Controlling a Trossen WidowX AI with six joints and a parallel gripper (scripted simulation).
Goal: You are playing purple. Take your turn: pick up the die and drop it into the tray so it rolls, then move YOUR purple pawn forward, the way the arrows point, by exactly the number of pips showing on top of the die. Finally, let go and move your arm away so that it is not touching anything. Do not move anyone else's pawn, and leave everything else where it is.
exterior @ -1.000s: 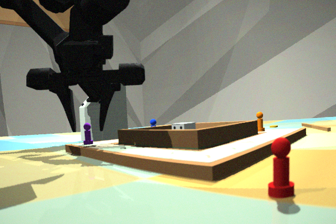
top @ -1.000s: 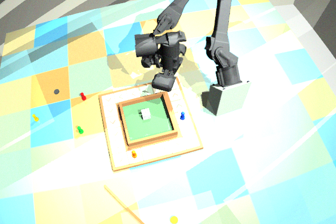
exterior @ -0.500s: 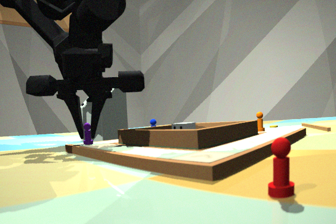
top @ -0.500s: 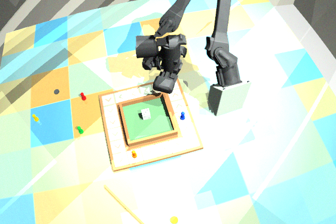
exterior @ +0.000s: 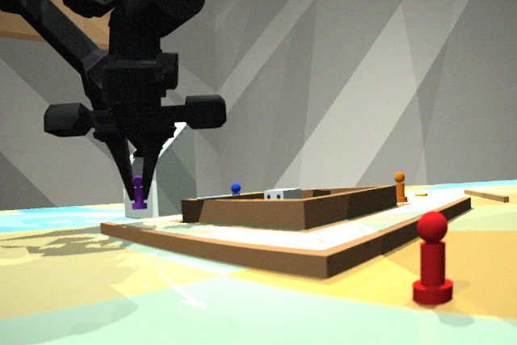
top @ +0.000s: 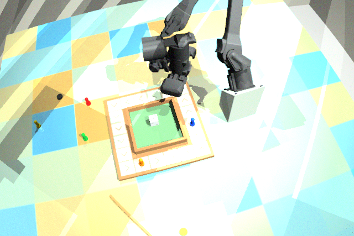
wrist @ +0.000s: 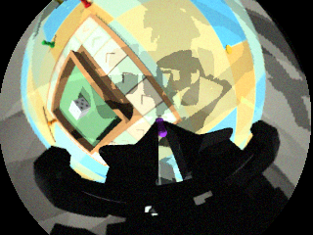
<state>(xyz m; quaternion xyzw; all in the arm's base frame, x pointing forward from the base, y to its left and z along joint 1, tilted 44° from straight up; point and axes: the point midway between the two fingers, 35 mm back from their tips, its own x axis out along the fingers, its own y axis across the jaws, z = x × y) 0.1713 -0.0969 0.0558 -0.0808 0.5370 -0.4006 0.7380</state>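
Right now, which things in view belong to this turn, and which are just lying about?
In play:
- purple pawn, gripped by the tool
- die, resting in the tray
- board

Lying about:
- blue pawn and orange pawn, both on the board
- red pawn, green pawn, yellow pawn
- dark grey disc, yellow disc
- wooden stick

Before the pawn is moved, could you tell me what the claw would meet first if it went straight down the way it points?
The claw, shut on the purple pawn, points down at the board track; the pawn's base would likely meet it first.
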